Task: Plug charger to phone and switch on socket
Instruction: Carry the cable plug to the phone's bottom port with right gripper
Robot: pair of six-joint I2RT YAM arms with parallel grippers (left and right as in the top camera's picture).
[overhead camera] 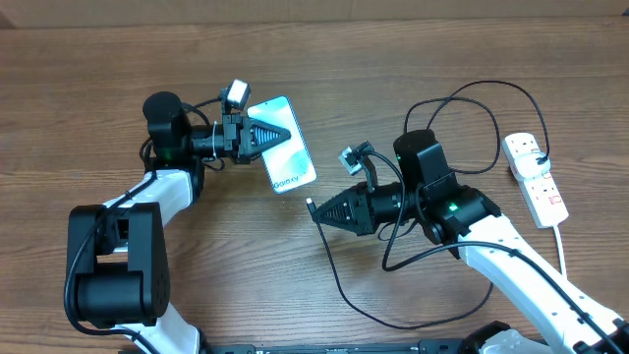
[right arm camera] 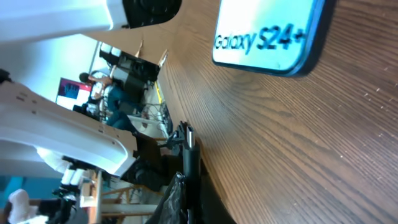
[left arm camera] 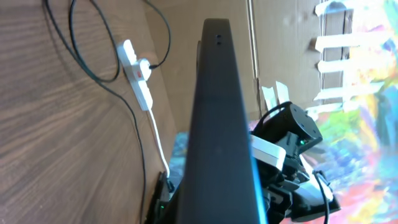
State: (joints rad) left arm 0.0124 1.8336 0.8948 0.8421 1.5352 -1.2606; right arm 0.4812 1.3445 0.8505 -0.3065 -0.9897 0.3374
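Note:
The phone (overhead camera: 291,162) has a light-blue screen and sits tilted above the table, with my left gripper (overhead camera: 279,133) shut on its upper end. In the left wrist view its dark edge (left arm camera: 217,118) fills the middle. The right wrist view shows its "Galaxy S24+" end (right arm camera: 267,34) just ahead. My right gripper (overhead camera: 319,208) is shut on the charger's small black connector tip (overhead camera: 311,206), a short way below and right of the phone's lower end. That tip (right arm camera: 188,140) pokes out past the right fingers. The black cable loops back to a plug (overhead camera: 542,159) in the white socket strip (overhead camera: 536,182).
The socket strip lies at the far right, its white cord (overhead camera: 562,246) running toward the front edge. Black cable loops (overhead camera: 488,85) lie behind and in front of the right arm (overhead camera: 462,211). The left arm's base (overhead camera: 113,265) stands at the front left.

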